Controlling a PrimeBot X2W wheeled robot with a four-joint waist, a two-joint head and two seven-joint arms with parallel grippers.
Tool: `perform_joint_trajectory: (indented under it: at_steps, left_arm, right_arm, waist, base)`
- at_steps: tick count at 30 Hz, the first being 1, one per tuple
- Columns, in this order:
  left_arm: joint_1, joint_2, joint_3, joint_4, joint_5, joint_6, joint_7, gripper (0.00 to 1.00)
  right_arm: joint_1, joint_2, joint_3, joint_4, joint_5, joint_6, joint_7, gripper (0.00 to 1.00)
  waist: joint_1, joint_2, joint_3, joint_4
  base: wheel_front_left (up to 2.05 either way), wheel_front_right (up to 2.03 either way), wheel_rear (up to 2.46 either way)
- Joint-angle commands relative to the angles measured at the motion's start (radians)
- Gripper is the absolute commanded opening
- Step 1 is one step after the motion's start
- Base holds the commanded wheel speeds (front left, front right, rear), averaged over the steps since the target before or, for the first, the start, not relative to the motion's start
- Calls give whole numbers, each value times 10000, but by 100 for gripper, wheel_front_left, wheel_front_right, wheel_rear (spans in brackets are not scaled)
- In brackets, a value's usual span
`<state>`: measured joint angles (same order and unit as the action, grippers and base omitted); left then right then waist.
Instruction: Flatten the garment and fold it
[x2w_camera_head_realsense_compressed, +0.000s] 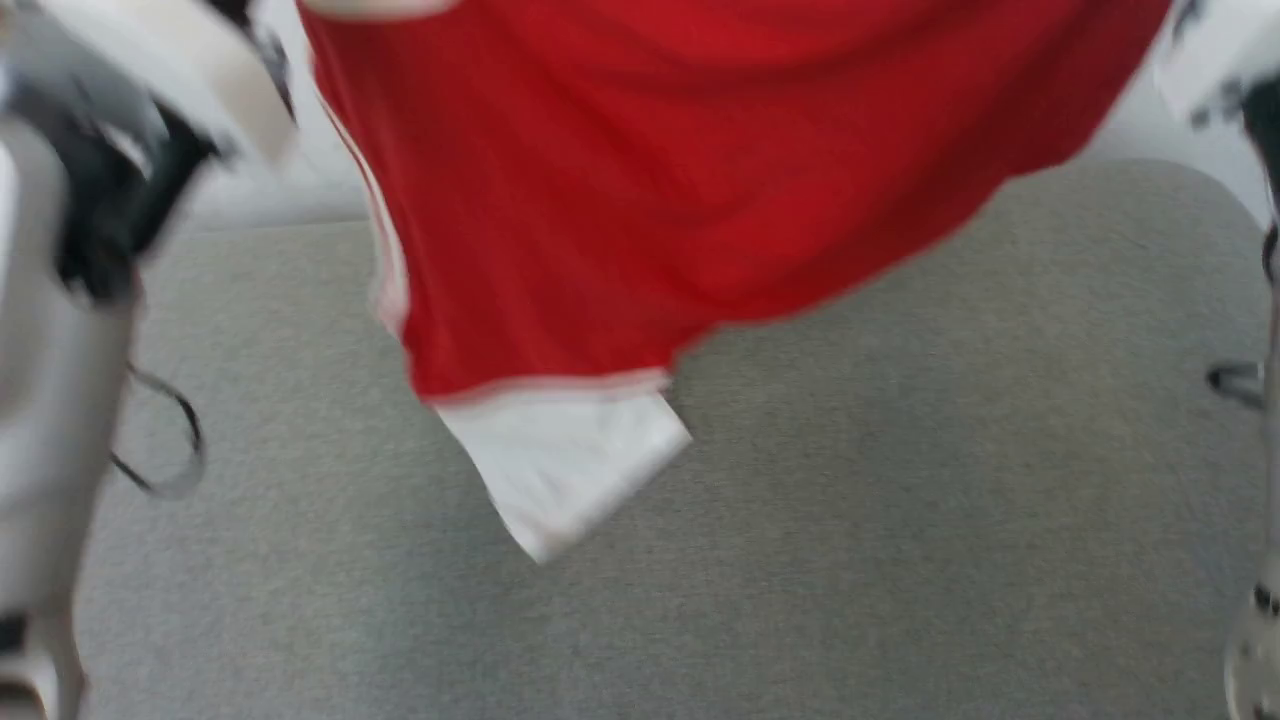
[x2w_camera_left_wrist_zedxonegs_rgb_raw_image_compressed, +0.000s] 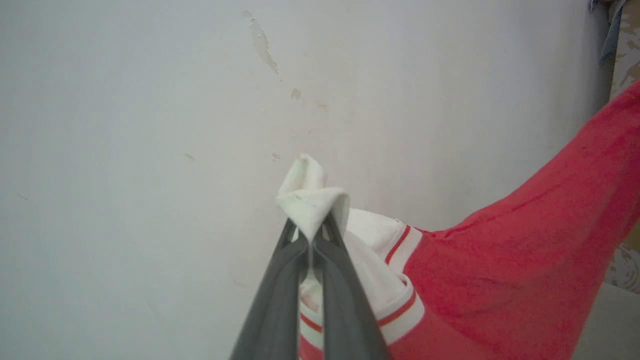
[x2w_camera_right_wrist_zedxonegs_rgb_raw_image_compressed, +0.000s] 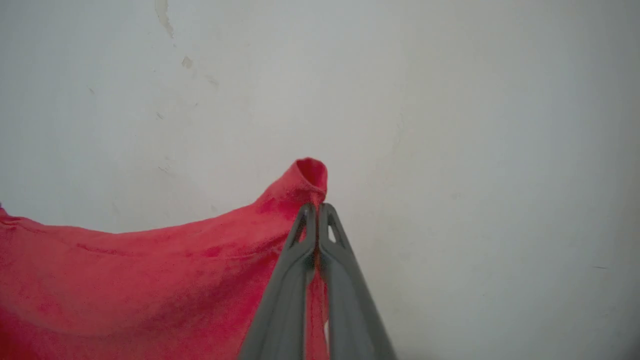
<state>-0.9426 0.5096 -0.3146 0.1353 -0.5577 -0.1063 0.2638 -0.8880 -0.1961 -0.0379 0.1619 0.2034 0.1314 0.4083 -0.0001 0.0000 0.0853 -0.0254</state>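
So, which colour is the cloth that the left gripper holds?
White: a sleeve of the garment, red-striped trim beside it. The left wrist view shows it best.

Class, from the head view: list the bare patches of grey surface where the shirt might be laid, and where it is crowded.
Bare grey surface runs from the hanging white sleeve to the right arm, and along the near edge. A narrower strip lies between the sleeve and the left arm. The far middle is crowded: the shirt hangs over it.
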Motion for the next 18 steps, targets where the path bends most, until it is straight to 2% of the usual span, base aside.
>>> perform_joint_trajectory:
  at_steps: [1, 6, 10, 18]
  left_arm:
    - [-502, -50, 18, 308, 118, -45, -15, 0]
    - [-2421, 22, 34, 1503, 783, 27, -346, 0]
    - [-3523, -44, 121, 2189, 894, 113, -377, 0]
    - [-5325, -232, 176, 2875, 981, 86, -745, 0]
  right_arm:
    - [-442, 69, 82, 232, -170, -7, -149, 0]
    - [-1917, 257, 192, 1491, -724, -7, -541, 0]
    - [-2856, 382, 62, 2319, -1116, -7, -609, 0]
    - [-4442, 707, -356, 3233, -1713, -7, -699, 0]
  waist:
    - [1, 0, 25, -275]
    - [1, 0, 417, -549]
    - [1, 0, 956, -686]
    - [1, 0, 2800, -947]
  base:
    - [0, 0, 0]
    - [0, 0, 0]
    - [0, 0, 0]
    - [0, 0, 0]
